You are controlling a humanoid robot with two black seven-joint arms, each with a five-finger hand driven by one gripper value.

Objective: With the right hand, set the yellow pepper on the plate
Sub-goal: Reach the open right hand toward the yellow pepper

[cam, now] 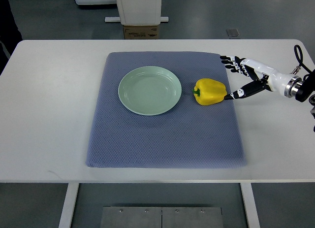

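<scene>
Fingers [230, 60] on the right hand [242, 76] are splayed wide and holding nothing. The upper ones fan out toward the far edge of the blue mat [167, 134], and the thumb [236, 94] pokes down low, its tip touching or just about touching the side of the yellow pepper [210, 91]. I can't tell for sure whether it's real contact.

So the pepper is just off the thumb tip, sitting on the mat on its side with the green stem facing away from the hand. It's not between the fingers yet; the upper fingers are up and back from it. My guess is the hand is spread like that so it can wrap around the fat body of the pepper, which is round and glossy and probably rolls if nudged.

The green plate [129, 102] lies beyond the pepper from the fingers, close by with a small gap. No left arm anywhere in the shot.
</scene>
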